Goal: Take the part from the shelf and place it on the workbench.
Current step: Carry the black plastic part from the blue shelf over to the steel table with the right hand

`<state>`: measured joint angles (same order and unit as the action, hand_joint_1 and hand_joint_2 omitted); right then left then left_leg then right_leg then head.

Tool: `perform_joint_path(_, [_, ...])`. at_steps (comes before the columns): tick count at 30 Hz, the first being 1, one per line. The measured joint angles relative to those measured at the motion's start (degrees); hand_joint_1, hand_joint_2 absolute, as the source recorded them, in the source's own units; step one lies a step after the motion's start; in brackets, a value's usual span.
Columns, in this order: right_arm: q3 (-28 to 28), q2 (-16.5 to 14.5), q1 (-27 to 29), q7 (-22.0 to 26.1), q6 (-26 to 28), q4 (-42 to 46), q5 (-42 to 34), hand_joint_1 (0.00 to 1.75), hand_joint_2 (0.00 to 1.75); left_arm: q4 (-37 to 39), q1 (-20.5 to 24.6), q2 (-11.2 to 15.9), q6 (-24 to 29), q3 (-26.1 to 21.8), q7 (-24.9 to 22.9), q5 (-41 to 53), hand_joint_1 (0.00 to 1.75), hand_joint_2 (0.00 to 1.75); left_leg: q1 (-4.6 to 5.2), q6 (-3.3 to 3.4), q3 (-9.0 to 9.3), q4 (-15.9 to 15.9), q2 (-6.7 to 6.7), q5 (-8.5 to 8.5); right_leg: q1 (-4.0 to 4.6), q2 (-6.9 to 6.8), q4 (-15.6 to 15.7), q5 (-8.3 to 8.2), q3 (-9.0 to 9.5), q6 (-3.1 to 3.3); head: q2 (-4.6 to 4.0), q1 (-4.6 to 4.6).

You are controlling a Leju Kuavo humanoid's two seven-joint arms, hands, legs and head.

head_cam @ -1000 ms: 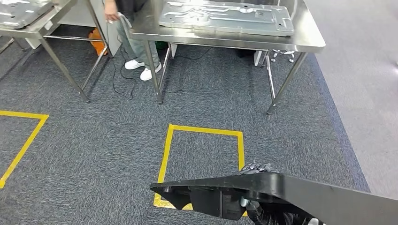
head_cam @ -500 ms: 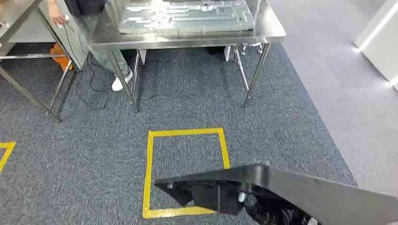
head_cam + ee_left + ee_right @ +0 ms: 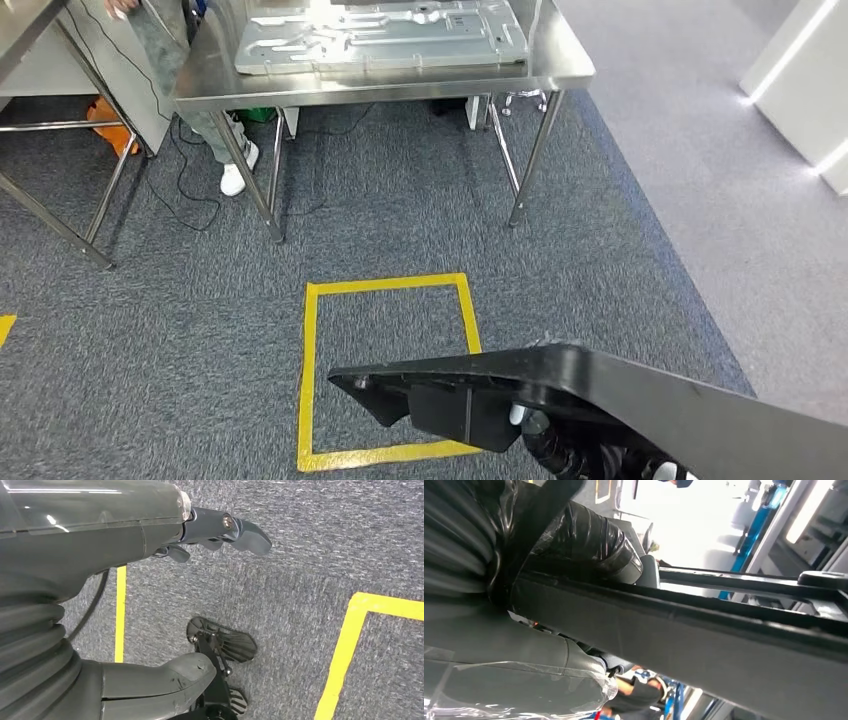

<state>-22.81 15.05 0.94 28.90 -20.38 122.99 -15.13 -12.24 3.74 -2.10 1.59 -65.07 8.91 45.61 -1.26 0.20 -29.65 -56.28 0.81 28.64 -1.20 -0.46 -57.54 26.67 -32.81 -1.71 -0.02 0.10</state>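
Black part [image 3: 610, 395]: long flat moulded piece, held low at the front of the head view, over the grey carpet, slanting from the right edge toward the yellow tape square [image 3: 385, 365]; well short of the worktop.
Right hand [image 3: 574, 535]: fingers wrapped over the part's edge in the right wrist view, thumb under it; gripping the part. In the head view the hand sits under the part, mostly hidden.
Left hand [image 3: 150, 525]: hangs over the carpet, holds nothing, fingers [image 3: 240, 530] spread away from the thumb.
Worktop [image 3: 560, 70]: stainless steel, ahead past the tape square, carries a large pressed metal panel [image 3: 380, 35].
Person [image 3: 215, 130]: leg and white shoe behind the worktop's left legs, beside loose black cables.
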Motion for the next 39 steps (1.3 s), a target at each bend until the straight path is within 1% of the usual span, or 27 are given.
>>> perform_joint_path(2, [-0.02,-0.01,0.01,-0.03,0.11,0.01,0.07,1.73,1.75,0.0,0.04,-0.01,-0.02,0.0,0.21,0.08,0.0,1.75,-0.15,-0.71,0.28,0.03,0.16,0.39,0.06,0.26,0.1,0.17,0.15,0.95,0.0,0.0])
perform_joint_path(4, [-0.1,-0.13,-0.11,-0.08,0.38,0.01,0.13,1.73,1.75,0.0,0.1,-0.02,-0.01,0.0,0.31,0.19,0.0,1.75,-0.35,-1.08,-0.81,-2.95,0.05,2.14,0.01,0.39,0.42,0.31,0.68,1.91,0.0,-0.01])
perform_joint_path(5, [-0.18,-0.22,-0.18,-0.11,0.55,0.01,0.16,1.73,1.75,0.0,0.09,-0.01,-0.01,-0.01,0.33,0.22,0.0,1.75,-0.39,-1.1,-2.38,-6.21,-0.09,3.69,0.07,0.4,0.51,0.45,0.96,2.31,0.0,-0.02])
perform_joint_path(7, [-0.38,-0.3,-0.26,-0.16,0.79,0.0,0.19,1.73,1.75,0.0,-0.05,0.05,0.02,-0.02,0.34,0.22,0.0,1.75,-0.23,-1.01,-6.87,-14.25,-0.27,6.7,0.45,0.47,0.51,0.89,1.39,2.9,0.0,-0.02])
perform_joint_path(8, [-0.46,-0.31,-0.26,-0.18,0.82,0.0,0.2,1.73,1.75,0.0,-0.16,0.08,0.02,-0.02,0.33,0.22,0.0,1.75,-0.12,-0.92,-8.54,-16.74,-0.3,7.02,0.65,0.57,0.51,1.14,1.7,3.08,0.0,-0.03])
perform_joint_path(9, [-0.51,-0.33,-0.25,-0.18,0.84,0.0,0.2,1.73,1.75,0.0,-0.27,0.1,0.03,-0.02,0.33,0.22,0.0,1.75,0.0,-0.72,-9.28,-17.19,-0.33,6.12,0.85,0.69,0.51,1.44,2.12,3.18,0.0,-0.02])
perform_joint_path(10, [-0.54,-0.36,-0.26,-0.18,0.84,0.0,0.2,1.73,1.75,0.0,-0.33,0.11,0.03,-0.02,0.33,0.22,0.0,1.75,0.17,-0.37,-8.89,-15.34,-0.37,4.13,1.03,0.83,0.53,1.78,2.66,3.2,0.0,-0.03])
perform_joint_path(12, [-0.55,-0.42,-0.3,-0.18,0.9,-0.01,0.2,1.73,1.75,0.0,-0.35,0.27,0.03,-0.03,0.33,0.24,0.0,1.75,0.75,0.97,-6.01,-7.74,-0.61,-0.7,1.23,0.98,0.7,2.51,3.86,3.11,0.0,-0.01])
perform_joint_path(13, [-0.56,-0.44,-0.34,-0.19,0.95,-0.02,0.2,1.73,1.75,0.0,-0.34,0.37,0.04,-0.03,0.33,0.3,0.0,1.75,1.08,1.6,-4.64,-4.41,-0.69,-2.0,1.27,1.11,0.8,2.85,4.26,2.9,0.0,-0.02])
perform_joint_path(14, [-0.57,-0.45,-0.38,-0.21,1.03,-0.03,0.2,1.73,1.75,0.0,-0.32,0.51,0.07,-0.04,0.34,0.37,0.0,1.75,1.37,2.11,-3.73,-2.22,-0.75,-2.52,1.21,1.19,0.98,3.1,4.49,2.63,0.0,-0.01])
perform_joint_path(15, [-0.59,-0.46,-0.41,-0.23,1.13,-0.04,0.2,1.73,1.75,-0.01,-0.31,0.63,0.09,-0.06,0.35,0.45,0.0,1.75,1.56,2.42,-3.35,-1.14,-0.76,-2.35,1.15,1.26,0.92,3.07,4.66,2.27,0.0,-0.02])
perform_joint_path(18, [-0.72,-0.47,-0.55,-0.44,1.69,-0.02,0.32,1.73,1.75,-0.02,-0.32,0.72,0.13,-0.11,0.39,0.66,0.0,1.75,1.24,2.73,-2.06,0.42,-0.71,-2.33,1.06,1.24,-0.1,2.94,4.87,1.22,0.0,-0.03])
perform_joint_path(20, [-0.91,-0.47,-0.85,-0.57,2.26,-0.01,0.41,1.73,1.75,-0.01,-0.27,0.7,0.11,-0.16,0.43,0.74,0.0,1.75,0.93,2.96,-1.06,0.81,-0.69,-2.25,0.84,1.12,-4.0,5.08,2.9,0.66,0.0,-0.02])
perform_joint_path(22, [-1.3,-0.47,-1.03,-0.58,2.83,-0.01,0.48,1.73,1.75,-0.01,-0.27,0.7,0.1,-0.25,0.49,0.82,0.0,1.75,0.84,3.03,-0.55,0.81,-0.69,-1.72,0.5,1.05,-11.4,8.36,-1.81,0.06,0.0,-0.02])
perform_joint_path(23, [-1.46,-0.47,-1.0,-0.59,3.02,-0.01,0.52,1.73,1.75,0.0,-0.31,0.7,0.08,-0.28,0.51,0.87,0.0,1.75,0.78,2.95,-0.23,0.81,-0.69,-1.39,0.3,1.01,-14.34,9.34,-4.03,-0.17,0.0,-0.02])
perform_joint_path(24, [-1.58,-0.47,-0.97,-0.58,3.13,-0.02,0.55,1.73,1.75,0.0,-0.35,0.7,0.07,-0.32,0.52,0.95,0.0,1.75,0.69,2.8,0.27,0.81,-0.7,-0.96,0.1,0.95,-15.47,9.17,-5.46,-0.49,0.0,-0.02])
perform_joint_path(25, [-1.63,-0.47,-0.95,-0.57,3.15,-0.02,0.57,1.73,1.75,0.0,-0.38,0.7,0.05,-0.35,0.54,1.03,0.0,1.75,0.56,2.61,0.93,0.81,-0.71,-0.5,-0.06,0.85,-14.27,7.7,-5.69,-0.7,0.0,-0.02])
perform_joint_path(27, [-1.71,-0.47,-0.95,-0.5,3.16,-0.02,0.57,1.73,1.75,0.0,-0.38,0.69,0.03,-0.39,0.55,1.14,0.0,1.75,0.23,2.02,2.46,0.86,-0.74,0.59,-0.26,0.52,-6.84,2.0,-3.58,-0.85,0.0,-0.01])
perform_joint_path(28, [-1.76,-0.47,-0.95,-0.45,3.2,-0.05,0.57,1.73,1.75,0.0,-0.35,0.69,0.03,-0.41,0.57,1.16,0.0,1.75,0.09,1.64,3.16,0.93,-0.75,1.07,-0.16,0.26,-3.39,0.23,-2.47,-0.73,0.0,-0.01])
perform_joint_path(29, [-1.81,-0.47,-0.96,-0.36,3.26,-0.08,0.56,1.73,1.75,0.0,-0.29,0.68,0.03,-0.44,0.61,1.17,0.0,1.75,0.02,1.2,3.57,1.12,-0.74,1.49,0.07,0.03,-1.05,-0.59,-1.71,-0.41,0.0,-0.01])
perform_joint_path(30, [-1.86,-0.47,-0.92,-0.27,3.35,-0.1,0.56,1.73,1.75,0.0,-0.25,0.68,0.03,-0.48,0.65,1.19,0.0,1.75,0.01,0.74,4.03,1.36,-0.67,1.74,0.29,-0.09,0.1,-0.72,-1.4,0.04,0.0,0.0])
perform_joint_path(31, [-1.91,-0.47,-0.9,-0.19,3.46,-0.12,0.55,1.73,1.75,0.0,-0.22,0.68,0.03,-0.53,0.69,1.2,0.0,1.75,0.05,0.26,4.41,1.34,-0.6,1.72,0.46,-0.06,0.18,-0.2,-1.37,0.69,0.0,-0.01])
perform_joint_path(33, [-1.96,-0.44,-0.82,-0.11,3.62,-0.11,0.56,1.73,1.75,0.0,-0.23,0.68,0.03,-0.66,0.73,1.21,0.0,1.75,0.05,-0.49,5.05,0.71,-0.46,1.75,0.45,0.23,0.69,-0.89,-0.41,2.03,0.0,0.01])
perform_joint_path(35, [-1.99,-0.42,-0.88,-0.06,3.71,-0.1,0.57,1.73,1.75,0.0,-0.11,0.68,0.02,-0.78,0.74,1.22,0.0,1.75,-0.05,-0.74,3.56,-3.03,-0.48,3.29,0.46,0.3,0.98,-0.94,0.75,2.94,0.0,0.01])
perform_joint_path(36, [-2.0,-0.43,-0.91,-0.05,3.73,-0.1,0.57,1.73,1.75,0.0,-0.05,0.68,0.01,-0.82,0.75,1.23,0.0,1.75,-0.07,-0.73,1.65,-6.34,-0.5,4.86,0.54,0.3,1.09,-0.72,1.08,3.21,0.0,0.01])
perform_joint_path(38, [-2.05,-0.43,-0.88,-0.05,3.74,-0.1,0.57,1.73,1.75,0.0,-0.09,0.69,-0.01,-0.89,0.76,1.23,0.0,1.75,0.0,-0.64,-3.31,-13.4,-0.52,8.1,0.86,0.47,1.06,-0.17,1.39,3.54,0.0,-0.02])
perform_joint_path(39, [-2.1,-0.43,-0.82,-0.07,3.74,-0.11,0.57,1.73,1.75,0.0,-0.23,0.7,-0.02,-0.93,0.75,1.23,0.0,1.75,0.06,-0.48,-5.11,-15.17,-0.52,8.65,1.06,0.61,1.03,0.17,1.63,3.63,0.0,-0.02])
